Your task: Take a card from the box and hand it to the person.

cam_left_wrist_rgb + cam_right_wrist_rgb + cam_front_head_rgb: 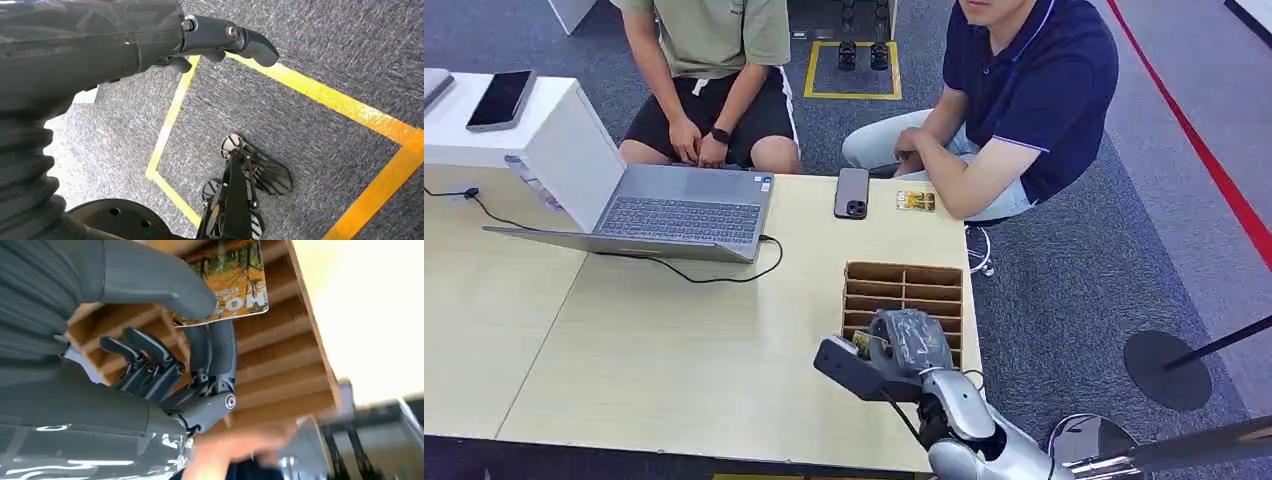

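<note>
Over the box (924, 285) at the tabletop's near right corner, we find the right hand (165, 365) pinching a card (235, 285) between thumb and fingers (220, 347), so we judge the extraction step done, the handover to the person (1024, 90) remaining.

Under your right hand (902, 345), its cover glossy grey plastic, sits a matt brown cardboard-like box (906, 291). The card (231, 282) its thumb pins looks like glossy printed paper. Beneath your left hand (220, 42) lies rough grey carpet (310, 150).
</note>
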You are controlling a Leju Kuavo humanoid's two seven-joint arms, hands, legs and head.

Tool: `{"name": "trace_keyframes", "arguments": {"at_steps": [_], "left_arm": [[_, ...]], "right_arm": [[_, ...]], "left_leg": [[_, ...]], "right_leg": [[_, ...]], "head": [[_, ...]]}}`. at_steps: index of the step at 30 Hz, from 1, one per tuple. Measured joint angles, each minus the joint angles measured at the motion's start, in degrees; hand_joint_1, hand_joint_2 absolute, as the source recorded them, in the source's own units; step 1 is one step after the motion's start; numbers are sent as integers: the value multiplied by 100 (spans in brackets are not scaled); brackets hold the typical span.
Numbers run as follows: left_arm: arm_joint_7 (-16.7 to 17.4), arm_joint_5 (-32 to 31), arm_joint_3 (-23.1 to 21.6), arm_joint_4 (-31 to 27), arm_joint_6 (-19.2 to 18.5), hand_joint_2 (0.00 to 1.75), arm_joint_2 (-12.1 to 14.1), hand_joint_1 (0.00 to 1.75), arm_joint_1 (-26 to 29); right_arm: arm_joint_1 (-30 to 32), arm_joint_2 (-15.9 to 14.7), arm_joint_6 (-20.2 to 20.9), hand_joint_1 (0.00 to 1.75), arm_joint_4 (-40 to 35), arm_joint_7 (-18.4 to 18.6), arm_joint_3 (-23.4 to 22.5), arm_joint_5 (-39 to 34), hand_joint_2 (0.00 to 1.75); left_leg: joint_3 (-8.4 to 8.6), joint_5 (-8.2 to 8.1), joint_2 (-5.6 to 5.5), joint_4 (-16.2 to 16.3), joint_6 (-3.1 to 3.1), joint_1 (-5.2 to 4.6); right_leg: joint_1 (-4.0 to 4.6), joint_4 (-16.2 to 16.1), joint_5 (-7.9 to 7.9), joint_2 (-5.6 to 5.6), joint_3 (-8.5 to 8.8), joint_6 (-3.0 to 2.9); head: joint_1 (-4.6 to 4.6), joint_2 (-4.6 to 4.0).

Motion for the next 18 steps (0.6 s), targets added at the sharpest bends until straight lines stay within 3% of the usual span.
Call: {"name": "trace_keyframes", "arguments": {"at_steps": [18], "left_arm": [[59, -317, 0, 0, -146, 175, 0, 0, -2]], "right_arm": [[-1257, -175, -796, 175, -240, -92, -448, 333, 175]], "left_leg": [[0, 1, 0, 1, 0, 0]], "right_leg": [[0, 0, 1, 2, 0, 0]], "head": [[-2, 0]]}}
